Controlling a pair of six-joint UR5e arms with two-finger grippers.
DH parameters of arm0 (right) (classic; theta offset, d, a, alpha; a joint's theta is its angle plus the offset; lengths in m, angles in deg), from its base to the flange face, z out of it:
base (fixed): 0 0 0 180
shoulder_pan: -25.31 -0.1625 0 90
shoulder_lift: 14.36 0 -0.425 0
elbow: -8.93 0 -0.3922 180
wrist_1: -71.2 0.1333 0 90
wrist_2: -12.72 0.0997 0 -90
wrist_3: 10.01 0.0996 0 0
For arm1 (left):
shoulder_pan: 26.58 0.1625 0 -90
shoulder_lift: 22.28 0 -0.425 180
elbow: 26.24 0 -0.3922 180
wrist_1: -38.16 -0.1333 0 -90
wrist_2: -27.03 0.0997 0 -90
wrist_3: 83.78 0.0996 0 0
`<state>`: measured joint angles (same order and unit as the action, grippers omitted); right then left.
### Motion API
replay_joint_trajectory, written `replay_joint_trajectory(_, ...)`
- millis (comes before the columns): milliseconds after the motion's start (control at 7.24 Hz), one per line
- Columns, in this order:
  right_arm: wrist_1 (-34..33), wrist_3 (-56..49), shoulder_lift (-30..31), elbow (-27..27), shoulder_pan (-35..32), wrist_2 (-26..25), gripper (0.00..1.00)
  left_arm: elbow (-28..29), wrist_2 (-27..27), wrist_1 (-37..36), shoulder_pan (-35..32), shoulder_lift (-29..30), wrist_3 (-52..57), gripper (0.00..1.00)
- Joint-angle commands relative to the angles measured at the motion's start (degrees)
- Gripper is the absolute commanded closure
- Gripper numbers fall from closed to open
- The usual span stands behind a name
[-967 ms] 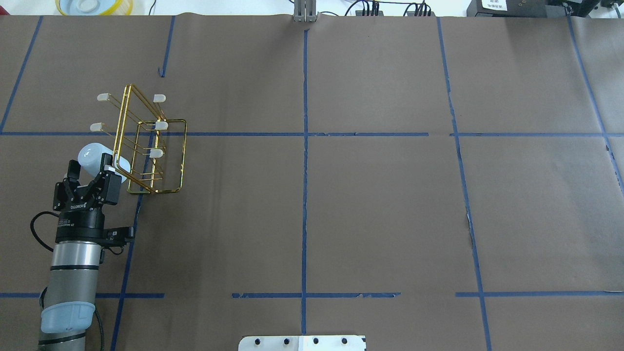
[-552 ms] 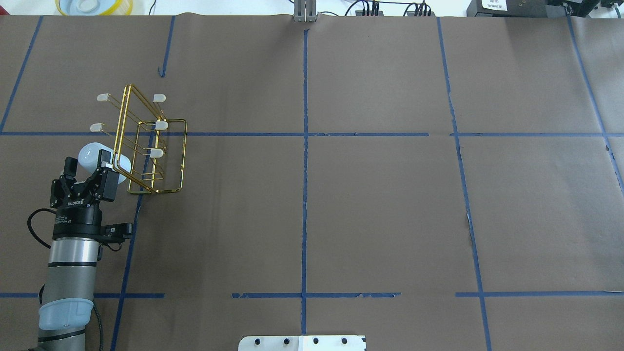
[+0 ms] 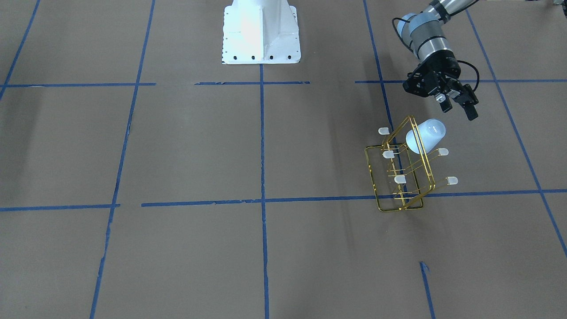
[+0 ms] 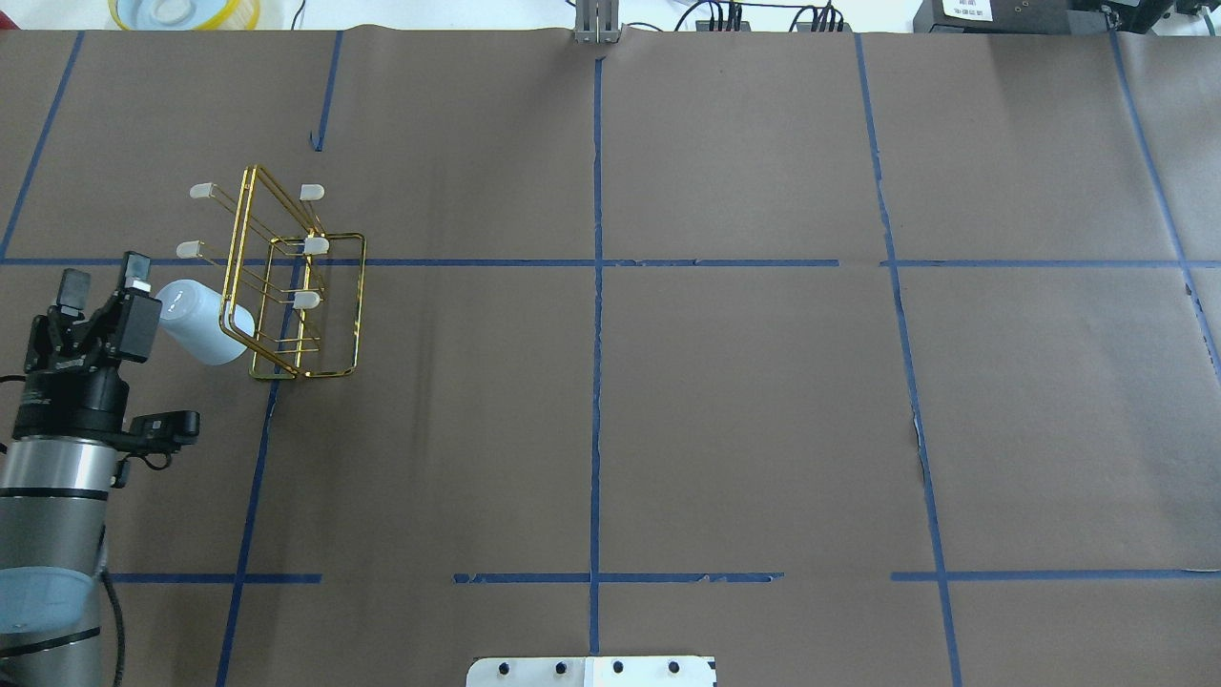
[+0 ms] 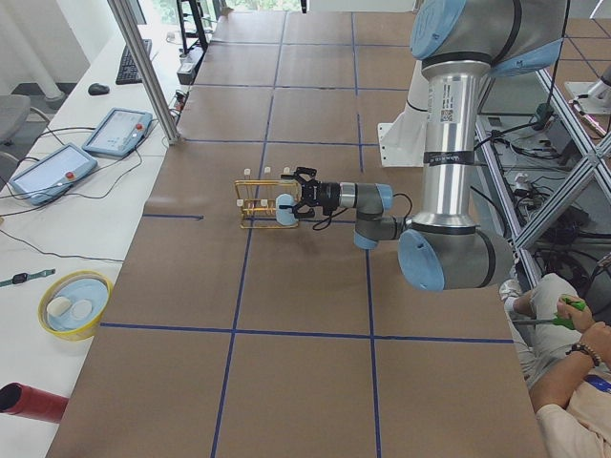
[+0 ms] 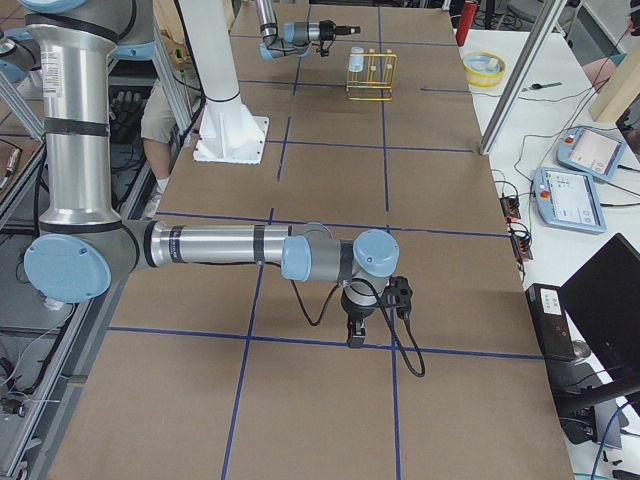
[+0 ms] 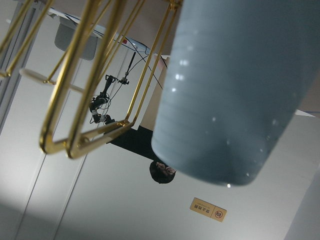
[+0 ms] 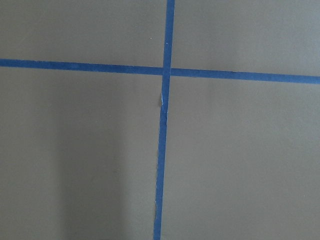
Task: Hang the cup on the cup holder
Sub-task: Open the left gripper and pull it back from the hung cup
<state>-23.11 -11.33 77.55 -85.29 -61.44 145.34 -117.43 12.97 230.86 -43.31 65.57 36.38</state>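
On a rack (image 4: 291, 277) prong the cup (image 4: 200, 322) is hung slanted, base pointed at the left gripper (image 4: 105, 276), which is spread wide and empty. The right gripper is empty; whether it is open or closed cannot be told.

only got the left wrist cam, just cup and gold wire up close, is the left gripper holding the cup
Observer: No, the front camera shows the left gripper open, with a gap between it and the cup.
Operator: so is it hung up or dropped
Observer: Hung on the rack, tilted from its upper part, off the table.
Operator: where's the right arm
Observer: At the table's far end, right gripper pointing down.
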Motion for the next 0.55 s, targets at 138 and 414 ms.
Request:
replay_joint_trajectory(138,0.0,0.0,0.0,0.0,0.0,0.0,0.00,-1.4,-17.7,5.1,-11.8,-9.2,-28.1,0.00)
replay_joint_trajectory(414,0.0,0.0,-0.1,0.0,0.0,0.0,0.00,-0.7,-31.0,2.0,-20.0,-12.7,-57.5,0.00)
